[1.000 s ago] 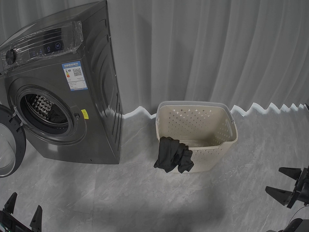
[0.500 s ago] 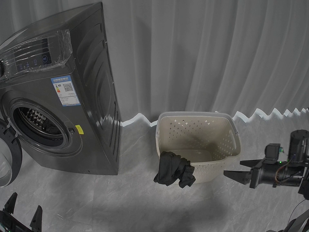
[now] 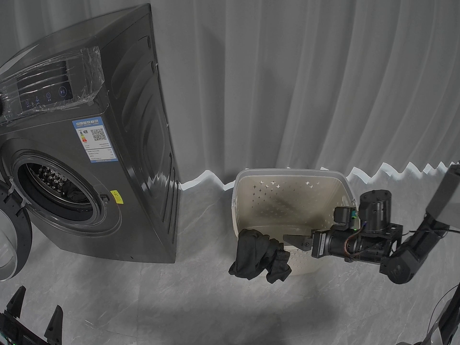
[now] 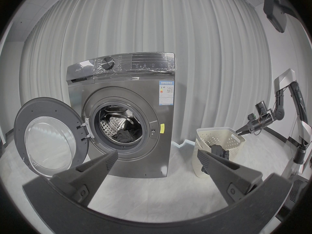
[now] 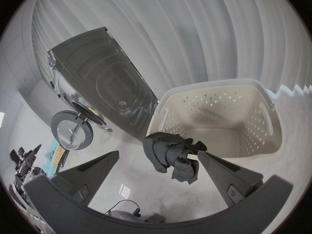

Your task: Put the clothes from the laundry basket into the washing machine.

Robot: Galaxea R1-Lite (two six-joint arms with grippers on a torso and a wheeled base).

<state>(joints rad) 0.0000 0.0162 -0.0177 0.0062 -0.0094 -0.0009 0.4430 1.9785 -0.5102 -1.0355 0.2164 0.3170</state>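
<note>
Clothes (image 3: 259, 259), one dark bundle, draped over the near rim of the laundry basket (image 3: 287, 172) on the washing machine (image 3: 129, 135) side, hanging just ahead of the right tool (image 3: 290, 239), spread wide and empty, far nearer than the left tool (image 3: 38, 299), likewise spread, low before the machine.

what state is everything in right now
washing machine door, open
drum, some dark clothes inside
laundry basket, upright, inside bare
black garment, draped over the basket's front rim
left gripper, open, empty
right gripper, open, empty, close to the garment
</note>
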